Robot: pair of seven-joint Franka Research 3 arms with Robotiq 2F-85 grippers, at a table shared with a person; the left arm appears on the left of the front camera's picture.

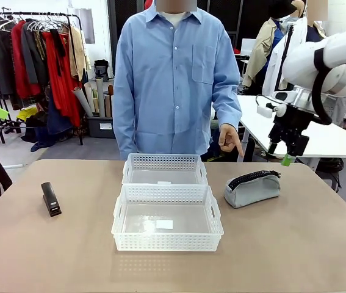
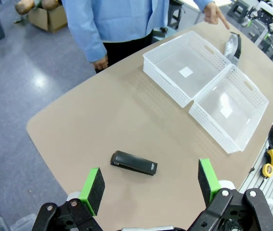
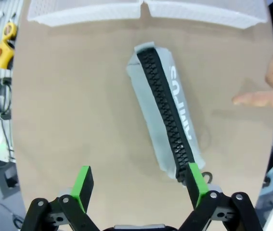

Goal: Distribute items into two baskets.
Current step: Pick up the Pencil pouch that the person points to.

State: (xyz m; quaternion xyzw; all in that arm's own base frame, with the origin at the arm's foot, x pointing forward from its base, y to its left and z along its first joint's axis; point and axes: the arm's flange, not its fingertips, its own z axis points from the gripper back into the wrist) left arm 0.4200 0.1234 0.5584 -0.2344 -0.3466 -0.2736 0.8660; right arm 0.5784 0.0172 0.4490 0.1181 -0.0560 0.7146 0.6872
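Table top [image 1: 295, 244], tan and round-cornered, is seen bearing all the task's items. A person in a light blue button shirt [image 1: 173, 79] is stood at its far edge.

Two shallow white rectangular plastic baskets with lattice sides are set one behind the other at the table's middle, touching at their long sides. One is the near basket [image 1: 166, 242], the other the far basket [image 1: 163, 162]. A small white label is seen on the floor of each.

The grey soft fabric pouch with a black zipper [image 1: 253, 189] is laid on the table just to the robot's right of the baskets, level with their join and apart from them. Its zipper is turned upward. White lettering is noted along its side in the right wrist view, with the ring pull at the end nearest that camera.

The right gripper [image 3: 139, 182] is held above the table over the pouch's ring-pull end. Its green pads are spread wide, with nothing pinched between them.

The left gripper [image 2: 149, 180] is likewise spread wide and holds nothing. It is held above the table's left part.

The person's hand [image 1: 229, 137] is held with the index finger pointed down toward the pouch, not touching it.

The small black oblong stapler [image 1: 51, 199] is laid flat on the table's left part, well apart from the baskets. In the left wrist view it is seen below and between the pads.
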